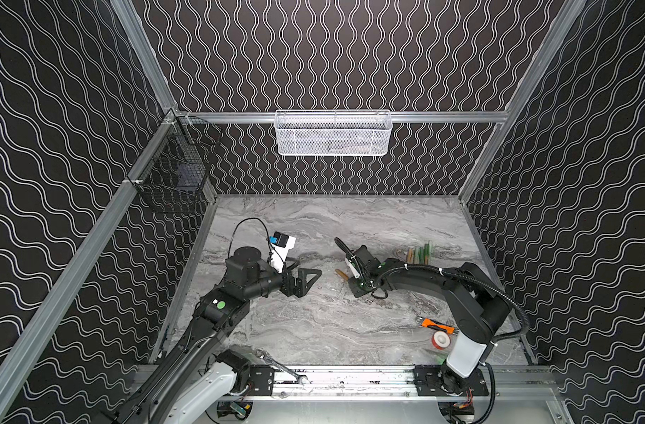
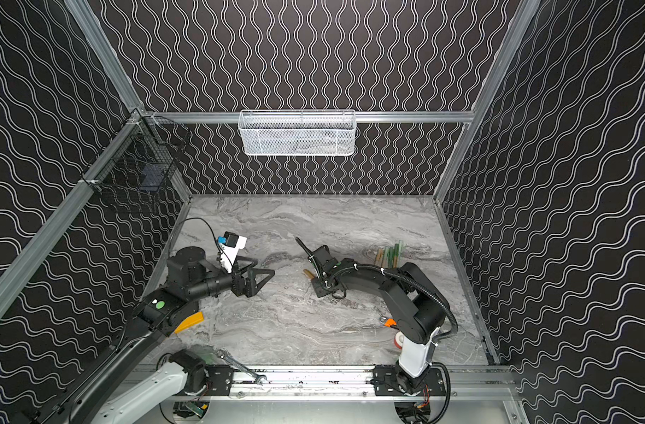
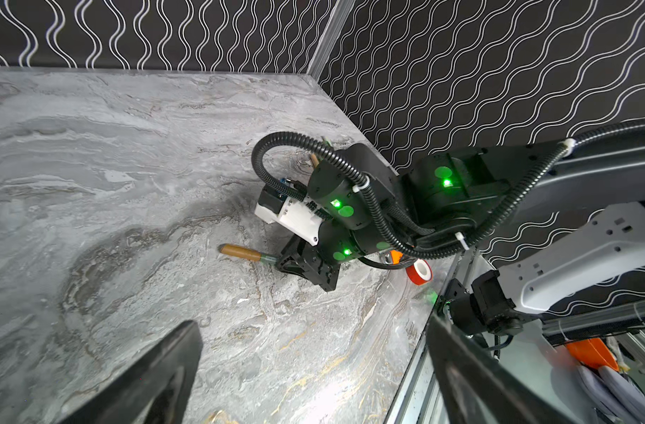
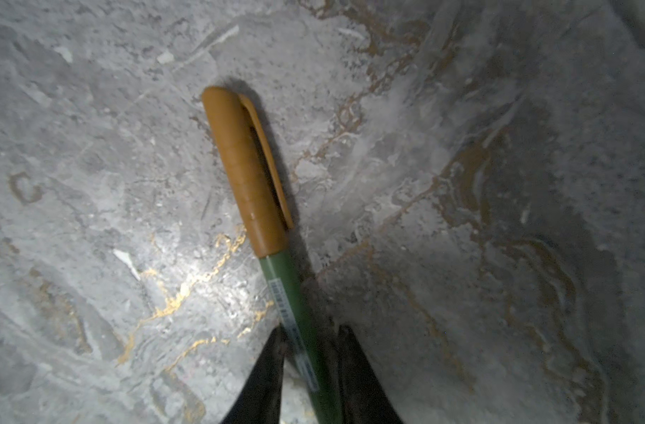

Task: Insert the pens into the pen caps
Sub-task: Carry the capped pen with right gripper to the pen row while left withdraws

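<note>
As far as can be judged from how things lie, the work is well advanced: a green-barrelled pen [image 4: 295, 293] is seen lying near the middle of the table [image 1: 313, 330] with a tan-orange cap [image 4: 245, 172] seated over its tip, and no gap is visible at the join. The barrel is flanked closely by the right claw [image 4: 310, 341], which is drawn narrow about it. One finger is laid against the barrel, but whether the other is pressed home cannot be told, since a strip of shadow lies between them. The left claw [image 3: 313, 325] is held wide and empty, high above the table and well away from the pen. Towards the far right of the table, a cluster of pens [image 1: 419, 253], tan and green, is laid side by side. They are too small for it to be told whether caps are fitted, though the tidy row suggests finished pieces set aside. No loose cap or bare pen is made out elsewhere on the table in either top view. Little is judged to be left: the capped pen would probably be carried to the cluster.
</note>
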